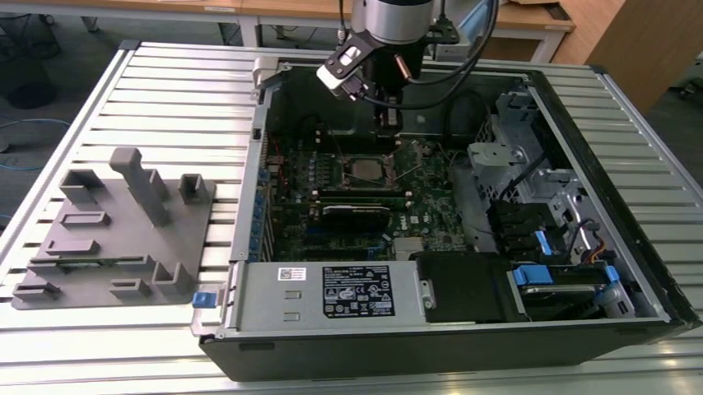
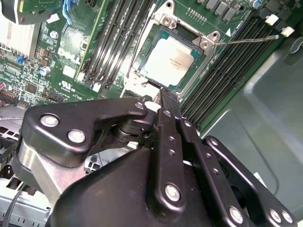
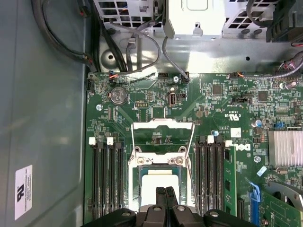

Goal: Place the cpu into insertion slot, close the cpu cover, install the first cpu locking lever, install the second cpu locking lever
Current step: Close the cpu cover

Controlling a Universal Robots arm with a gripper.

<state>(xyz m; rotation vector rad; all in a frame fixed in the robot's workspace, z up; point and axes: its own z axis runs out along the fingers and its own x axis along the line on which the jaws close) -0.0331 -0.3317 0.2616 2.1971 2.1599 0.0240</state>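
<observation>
Sitting flat in the insertion slot (image 3: 135, 185), the cpu (image 2: 171, 60) is showing its dull silver top, with the cpu cover (image 3: 163, 124) standing open on the slot's far side. A thin wire lever (image 2: 246, 39) is jutting from one slot corner over the memory slots. The gripper (image 3: 165, 190) is hanging just above the cpu's edge, its fingers (image 2: 165, 127) pressed together and pinching nothing. In the exterior view the arm (image 1: 393, 20) is reaching straight down into the computer case (image 1: 615, 164), its upper part cut off. The fingers are hiding part of the cpu, and I cannot tell whether they touch it.
</observation>
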